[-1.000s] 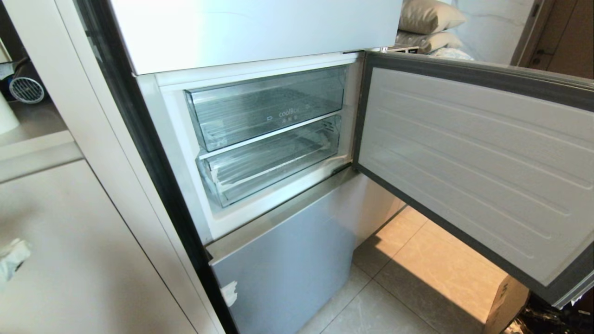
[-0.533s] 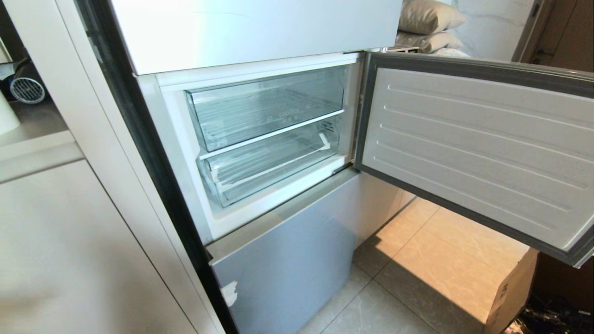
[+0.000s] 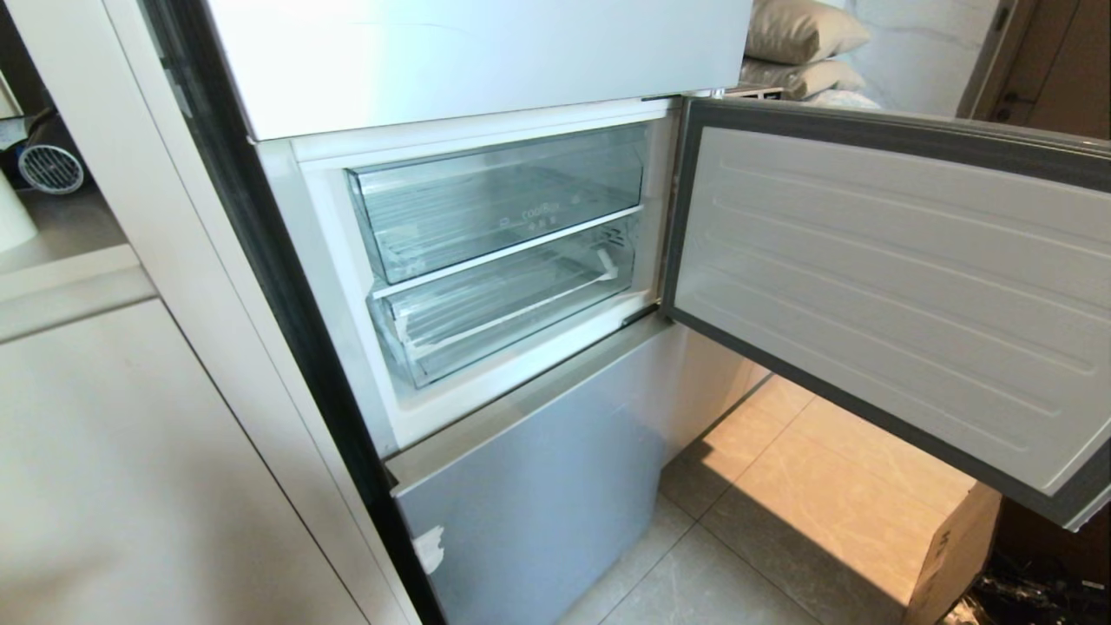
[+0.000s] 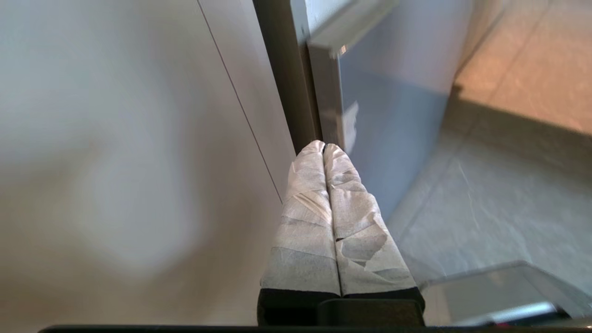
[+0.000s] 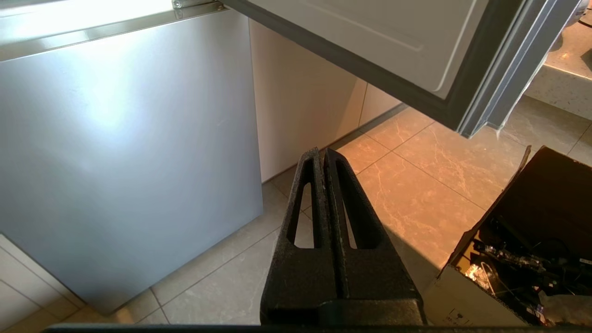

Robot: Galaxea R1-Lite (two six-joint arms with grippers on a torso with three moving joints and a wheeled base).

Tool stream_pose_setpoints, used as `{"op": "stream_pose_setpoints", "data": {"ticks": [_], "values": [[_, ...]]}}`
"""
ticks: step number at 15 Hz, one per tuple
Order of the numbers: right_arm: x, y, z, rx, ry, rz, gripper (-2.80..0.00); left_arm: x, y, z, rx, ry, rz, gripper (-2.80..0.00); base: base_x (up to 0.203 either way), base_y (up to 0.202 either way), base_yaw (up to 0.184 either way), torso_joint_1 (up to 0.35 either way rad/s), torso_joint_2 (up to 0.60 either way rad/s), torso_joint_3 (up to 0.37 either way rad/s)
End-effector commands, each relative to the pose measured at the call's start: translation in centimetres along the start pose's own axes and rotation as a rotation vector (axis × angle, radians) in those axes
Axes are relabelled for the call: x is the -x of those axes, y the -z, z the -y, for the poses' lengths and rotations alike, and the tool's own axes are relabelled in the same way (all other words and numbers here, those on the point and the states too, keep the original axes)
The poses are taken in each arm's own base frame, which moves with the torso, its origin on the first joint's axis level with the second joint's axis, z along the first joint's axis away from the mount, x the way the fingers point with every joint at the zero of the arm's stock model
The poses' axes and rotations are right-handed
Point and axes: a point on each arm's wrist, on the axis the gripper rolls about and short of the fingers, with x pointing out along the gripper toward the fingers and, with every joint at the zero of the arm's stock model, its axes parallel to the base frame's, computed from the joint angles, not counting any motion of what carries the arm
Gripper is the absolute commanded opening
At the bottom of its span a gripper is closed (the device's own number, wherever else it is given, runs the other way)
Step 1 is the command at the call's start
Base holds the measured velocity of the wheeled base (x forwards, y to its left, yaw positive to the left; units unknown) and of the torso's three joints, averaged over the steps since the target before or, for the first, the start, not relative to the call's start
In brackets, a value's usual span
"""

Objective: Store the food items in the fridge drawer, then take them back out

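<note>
A tiled kitchen floor (image 3: 764, 486) runs beneath a tall fridge whose middle compartment stands open, its door (image 3: 894, 286) swung out wide to the robot's right so that the two clear drawers inside can be reached from the front. The upper drawer (image 3: 499, 195), with a plain flat front and faint lettering, sits pushed in; below it the fridge drawer (image 3: 503, 304), with a ribbed floor and a stepped front lip, is also pushed home and looks empty. No tomato or other food shows in any view, so where the food lies cannot be told. The closed lower fridge door (image 3: 538, 495) and a pale cabinet panel (image 3: 130, 469) to the left frame the opening, and a cardboard box (image 3: 955, 555) stands on the floor under the open door. Neither arm appears in the head view. The left gripper (image 4: 323, 147), its taped fingers pressed together around nothing, hangs low beside the cabinet and the lower door's edge. The right gripper (image 5: 322, 151) is likewise closed and empty, parked low over the tiles near the box. Judging by this, the drawer still needs pulling out.
</note>
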Motion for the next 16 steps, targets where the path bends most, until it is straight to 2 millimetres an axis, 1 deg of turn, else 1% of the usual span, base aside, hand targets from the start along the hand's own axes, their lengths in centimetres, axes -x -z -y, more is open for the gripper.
{"op": "stream_pose_setpoints", "data": {"ticks": [1,3,4,15,16], "values": [[-0.01,0.0,0.0,0.001,0.0,-0.001,-2.8,0.11,0.37,0.03,0.008,-0.04,0.091,-2.8,0.0,0.0,0.0,0.0,0.0,0.0],[-0.01,0.0,0.0,0.001,0.0,-0.001,-2.8,0.05,0.41,-0.03,0.167,-0.064,0.096,-2.8,0.0,0.0,0.0,0.0,0.0,0.0],[-0.01,0.0,0.0,0.001,0.0,-0.001,-2.8,0.05,0.41,-0.09,0.203,-0.088,0.098,-2.8,0.0,0.0,0.0,0.0,0.0,0.0],[-0.01,0.0,0.0,0.004,0.0,-0.001,-2.8,0.06,0.41,-0.1,0.2,-0.09,0.099,-2.8,0.0,0.0,0.0,0.0,0.0,0.0],[-0.01,0.0,0.0,0.004,0.0,-0.001,-2.8,0.05,0.4,-0.1,0.2,-0.09,0.098,-2.8,0.008,-0.01,0.088,0.007,0.01,0.007]]}}
